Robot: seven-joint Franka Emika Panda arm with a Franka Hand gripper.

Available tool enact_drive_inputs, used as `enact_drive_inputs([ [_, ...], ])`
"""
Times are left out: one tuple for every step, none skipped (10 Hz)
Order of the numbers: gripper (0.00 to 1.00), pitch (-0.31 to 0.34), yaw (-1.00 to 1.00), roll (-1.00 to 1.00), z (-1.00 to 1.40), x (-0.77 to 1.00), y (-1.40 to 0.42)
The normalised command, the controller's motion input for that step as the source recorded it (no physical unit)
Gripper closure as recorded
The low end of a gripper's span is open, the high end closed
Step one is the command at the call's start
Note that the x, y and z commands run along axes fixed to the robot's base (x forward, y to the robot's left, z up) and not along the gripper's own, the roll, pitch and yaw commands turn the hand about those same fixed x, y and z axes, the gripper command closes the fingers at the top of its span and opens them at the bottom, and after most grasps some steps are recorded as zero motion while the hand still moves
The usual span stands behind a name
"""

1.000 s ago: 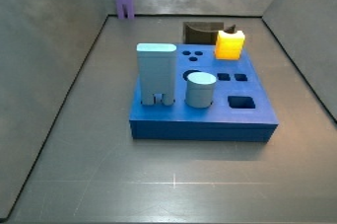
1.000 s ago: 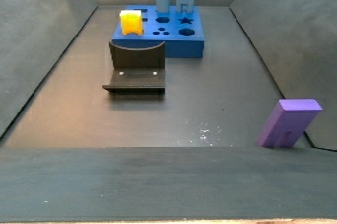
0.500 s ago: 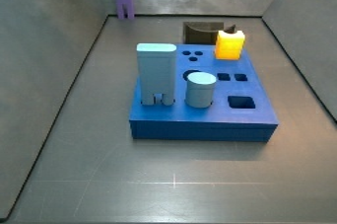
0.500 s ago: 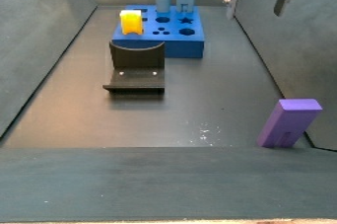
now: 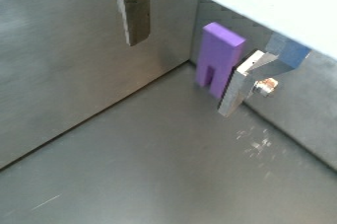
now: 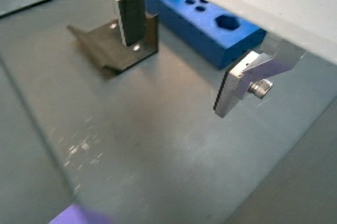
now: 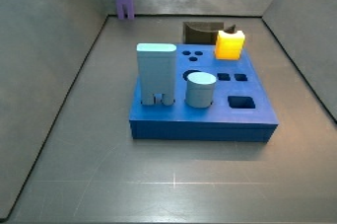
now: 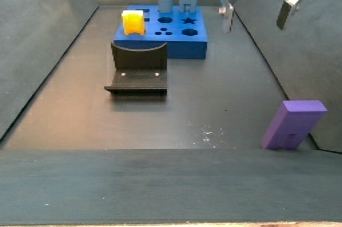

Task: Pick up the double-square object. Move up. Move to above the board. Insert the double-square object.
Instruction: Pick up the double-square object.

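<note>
A: On the dark grey floor (image 8: 187,111) we see the small purple double-square object (image 8: 293,124) upright by the grey wall (image 8: 301,61), well apart from the thick blue board (image 8: 171,43).

B: The gripper (image 8: 257,11) hangs above, fingers spread and seemingly empty.

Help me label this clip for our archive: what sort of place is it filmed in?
Probably a robot test cell, perhaps simulated: a grey walled pen holds the board with shaped holes and yellow and light-blue pieces on it, the double-square object on the floor, and the fixture. The gripper hangs above the floor, jaws open.

The hand (image 5: 184,55) has flat silver plate fingers (image 5: 243,80) with dark pads and a screw.
</note>
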Motion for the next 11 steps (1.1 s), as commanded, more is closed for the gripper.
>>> enact_drive_inputs([
  [0.00,0.000,-0.05,0.00,-0.22,-0.38,0.87],
  [0.00,0.000,0.00,0.00,-0.24,-0.45,0.99],
  [0.00,0.023,0.00,0.00,-0.23,-0.37,0.98],
  [0.00,0.000,0.00,0.00,-0.28,-0.26,0.99],
  [0.00,0.000,0.00,0.00,-0.26,-0.07,0.88],
  [0.00,0.040,0.00,0.25,-0.25,0.20,0.57],
  [0.00,0.060,0.00,0.28,-0.27,0.27,0.51],
  [0.00,0.009,0.00,0.32,-0.28,0.17,0.52],
  [0.00,0.000,0.00,0.32,-0.32,0.00,0.52],
  [0.00,-0.131,0.00,0.35,-0.31,-0.29,0.33],
  [0.00,-0.191,-0.07,0.00,-0.18,-0.45,0.21],
])
